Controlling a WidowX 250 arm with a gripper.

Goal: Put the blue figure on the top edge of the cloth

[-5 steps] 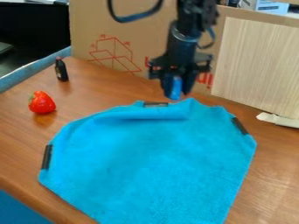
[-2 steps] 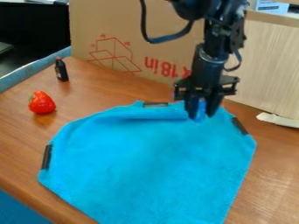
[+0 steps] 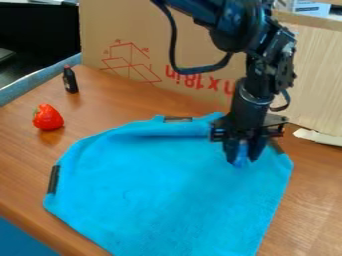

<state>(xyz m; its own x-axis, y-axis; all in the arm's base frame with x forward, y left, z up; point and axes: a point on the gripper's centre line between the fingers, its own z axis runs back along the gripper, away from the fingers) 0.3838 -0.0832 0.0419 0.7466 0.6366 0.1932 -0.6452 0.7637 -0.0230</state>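
Note:
My gripper [image 3: 242,154] hangs over the upper right part of the cloth, shut on the blue figure. The blue figure [image 3: 240,154] is between the two black fingers, with its lower end level with the fingertips; whether it touches the cloth I cannot tell. Bright blue and roughly spread, the cloth [image 3: 167,190] lies on the wooden table, with a raised fold along its top edge and dark clips at its top, left and right edges.
On the table [image 3: 127,102] at the left are a red strawberry [image 3: 47,117] and, farther back, a small dark bottle [image 3: 70,80]. A cardboard box wall [image 3: 143,30] and a light wooden panel [image 3: 317,75] stand behind. A torn white strip [image 3: 318,136] lies at the right.
The gripper has moved right and down, from behind the cloth's top edge to over its upper right part, carrying the blue figure. Cloth, strawberry and bottle have stayed in place.

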